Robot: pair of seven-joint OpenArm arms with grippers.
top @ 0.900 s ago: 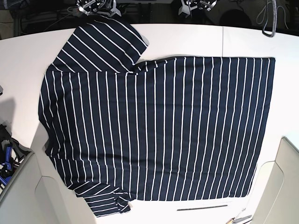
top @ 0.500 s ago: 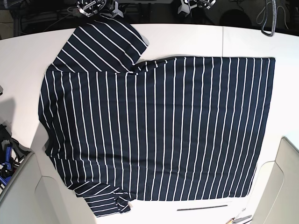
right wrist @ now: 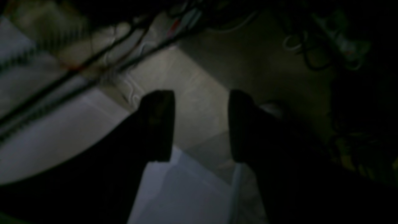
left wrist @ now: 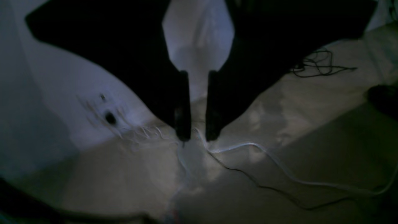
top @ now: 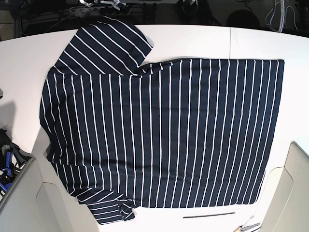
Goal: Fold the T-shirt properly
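Note:
The T-shirt [top: 164, 135] lies flat on the white table [top: 251, 41], dark navy with thin white stripes. One sleeve [top: 104, 48] points to the far left and the other sleeve [top: 113, 210] is bunched at the near edge. Both arms are pulled back past the table's far edge and barely show in the base view. My left gripper [left wrist: 197, 137] hangs over the floor beyond the table edge, its fingers almost together with nothing between them. My right gripper [right wrist: 200, 124] is open and empty, also over the table edge and floor.
A thin black strip [top: 208, 214] lies on the table near the shirt's hem. Grey bin-like walls stand at the near left [top: 21, 193] and near right [top: 294, 183]. Loose cables [left wrist: 279, 174] lie on the floor behind the table.
Both arms have drawn back toward the far edge and mostly left the base view. The shirt has not moved.

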